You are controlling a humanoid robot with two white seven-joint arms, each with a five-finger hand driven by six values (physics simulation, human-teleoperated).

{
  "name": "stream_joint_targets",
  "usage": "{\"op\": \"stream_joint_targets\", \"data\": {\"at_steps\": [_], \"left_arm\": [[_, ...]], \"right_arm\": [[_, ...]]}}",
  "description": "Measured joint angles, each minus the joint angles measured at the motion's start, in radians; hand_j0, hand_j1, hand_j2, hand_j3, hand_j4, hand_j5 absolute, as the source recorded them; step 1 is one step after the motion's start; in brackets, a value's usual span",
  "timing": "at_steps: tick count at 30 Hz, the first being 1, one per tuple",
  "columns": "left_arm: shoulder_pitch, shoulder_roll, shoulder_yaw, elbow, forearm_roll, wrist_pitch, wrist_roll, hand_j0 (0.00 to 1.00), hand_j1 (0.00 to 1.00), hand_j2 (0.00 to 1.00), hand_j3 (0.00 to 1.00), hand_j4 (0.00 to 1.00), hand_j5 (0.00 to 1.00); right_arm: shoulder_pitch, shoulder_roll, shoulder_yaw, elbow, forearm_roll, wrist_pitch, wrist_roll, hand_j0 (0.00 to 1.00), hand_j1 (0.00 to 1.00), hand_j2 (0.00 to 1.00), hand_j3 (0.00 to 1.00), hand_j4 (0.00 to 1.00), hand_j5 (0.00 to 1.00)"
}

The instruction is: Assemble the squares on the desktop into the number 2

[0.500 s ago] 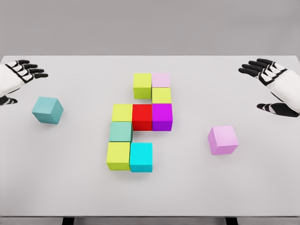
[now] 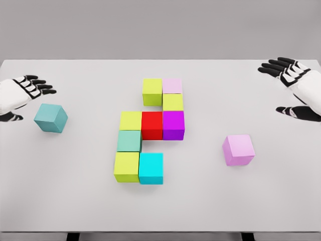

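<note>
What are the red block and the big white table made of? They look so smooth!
Hard to say for sure, since this is a simulator's render. The red block looks like matte painted wood or plastic: flat even colour, sharp edges, no shine and no grain. The table looks like smooth matte white laminate or plastic: plain and even, with only soft shadows under the blocks.

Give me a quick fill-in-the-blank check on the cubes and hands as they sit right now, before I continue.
1. The loose teal cube lies nearest the ____ hand.
2. The red cube sits between a yellow-green cube and a ____ cube.
3. The cube lying alone nearest the right hand is ____.
4. Both hands hold ____.

Missing words: left; purple; pink; nothing
</note>
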Motion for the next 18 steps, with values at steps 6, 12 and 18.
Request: {"op": "stream_joint_targets", "data": {"at_steps": [6, 12, 18], "left_arm": [[-0.049, 0.000, -0.067, 0.000, 0.015, 0.000, -0.001, 1.00, 1.00, 1.00, 1.00, 1.00, 1.00], [-0.051, -0.003, -0.111, -0.001, 0.012, 0.000, -0.003, 1.00, 1.00, 1.00, 1.00, 1.00, 1.00], [-0.058, -0.001, -0.125, -0.004, 0.011, 0.000, -0.003, 1.00, 1.00, 1.00, 1.00, 1.00, 1.00]], "right_arm": [[-0.071, -0.005, -0.021, -0.003, -0.034, 0.000, 0.166, 1.00, 1.00, 1.00, 1.00, 1.00, 1.00], [-0.153, -0.025, -0.001, -0.005, 0.039, -0.001, 0.349, 1.00, 1.00, 1.00, 1.00, 1.00, 1.00], [-0.249, -0.093, 0.153, -0.005, 0.119, -0.001, 0.374, 0.99, 0.99, 0.99, 0.99, 0.99, 0.99]]}}
